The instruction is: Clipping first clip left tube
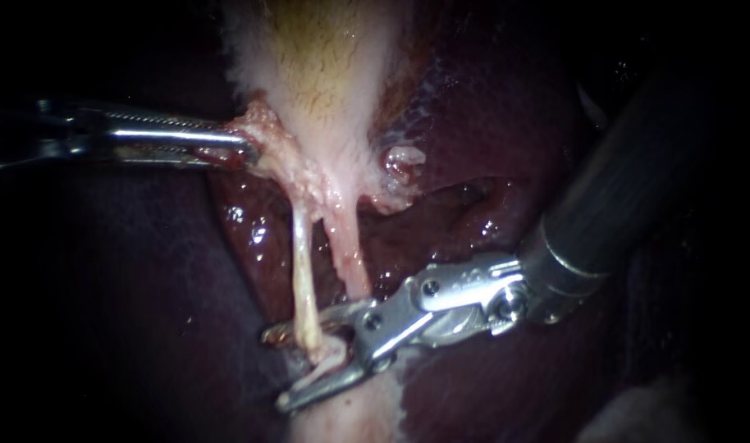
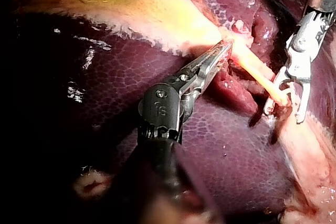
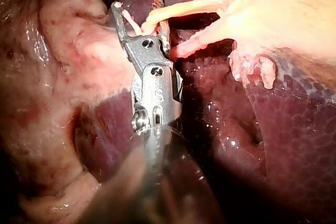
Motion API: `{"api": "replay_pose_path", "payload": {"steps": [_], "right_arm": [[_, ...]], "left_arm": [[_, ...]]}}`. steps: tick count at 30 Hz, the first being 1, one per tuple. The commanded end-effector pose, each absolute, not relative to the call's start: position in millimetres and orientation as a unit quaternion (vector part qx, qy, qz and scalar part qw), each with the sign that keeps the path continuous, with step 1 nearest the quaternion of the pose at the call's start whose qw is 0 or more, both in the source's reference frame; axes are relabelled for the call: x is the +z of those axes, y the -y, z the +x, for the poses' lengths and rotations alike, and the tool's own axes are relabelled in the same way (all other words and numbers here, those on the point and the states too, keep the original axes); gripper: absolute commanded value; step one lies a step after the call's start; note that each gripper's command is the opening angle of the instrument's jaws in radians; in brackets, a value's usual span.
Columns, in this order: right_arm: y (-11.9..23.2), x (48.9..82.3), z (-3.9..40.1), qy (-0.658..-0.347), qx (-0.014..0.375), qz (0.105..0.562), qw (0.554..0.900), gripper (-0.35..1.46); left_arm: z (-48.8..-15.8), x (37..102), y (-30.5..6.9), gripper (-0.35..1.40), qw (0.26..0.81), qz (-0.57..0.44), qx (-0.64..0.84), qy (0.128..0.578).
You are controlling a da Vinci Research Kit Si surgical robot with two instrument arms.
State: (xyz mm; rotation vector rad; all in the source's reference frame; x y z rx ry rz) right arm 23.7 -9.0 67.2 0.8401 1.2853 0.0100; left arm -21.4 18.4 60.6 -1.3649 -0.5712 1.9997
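Note:
Two pale tubes run down from the gallbladder (image 1: 317, 66). The thin left tube (image 1: 303, 271) passes between the jaws of my right instrument (image 1: 281, 369), which stand apart around it with a gap showing. The pinker right tube (image 1: 348, 250) lies just beside them, outside the jaws. My left instrument (image 1: 245, 149) is shut on the ragged tissue at the gallbladder's lower end and holds it to the left. In the left wrist view my left instrument (image 2: 223, 51) grips beside the tube (image 2: 257, 71). In the right wrist view my right instrument (image 3: 139, 11) straddles the tube (image 3: 181, 8).
Dark red liver (image 1: 490, 172) surrounds the tubes, with a raw groove behind them. A small pale nub of tissue (image 1: 401, 160) sits right of the gallbladder's lower end. Pale fatty tissue (image 1: 350, 414) lies under my right instrument's jaws.

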Motion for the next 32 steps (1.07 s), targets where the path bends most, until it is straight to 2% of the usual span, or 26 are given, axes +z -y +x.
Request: {"api": "replay_pose_path", "payload": {"steps": [1, 8, 16, 18, 23, 32], "right_arm": [[9.0, 67.3, 23.6, -0.582, 0.005, 0.380, 0.719, 0.38], [8.5, 67.8, 23.0, -0.565, 0.003, 0.374, 0.736, -0.02], [8.1, 67.8, 22.8, -0.560, 0.016, 0.381, 0.736, -0.35], [8.0, 67.7, 22.8, -0.544, 0.040, 0.399, 0.737, -0.35], [8.3, 67.9, 22.5, -0.534, 0.038, 0.403, 0.742, -0.35], [7.9, 68.0, 22.4, -0.533, 0.041, 0.405, 0.742, -0.35]], "left_arm": [[-21.5, 60.6, -18.4, -0.35, 0.322, -0.519, 0.761, 0.218], [-21.5, 60.7, -18.4, -0.35, 0.322, -0.519, 0.761, 0.218], [-21.5, 60.7, -18.4, -0.35, 0.322, -0.519, 0.761, 0.218], [-21.5, 60.7, -18.4, -0.35, 0.321, -0.519, 0.761, 0.218], [-21.4, 60.8, -18.5, -0.35, 0.321, -0.519, 0.761, 0.218], [-21.4, 60.8, -18.5, -0.35, 0.322, -0.519, 0.761, 0.216]]}}
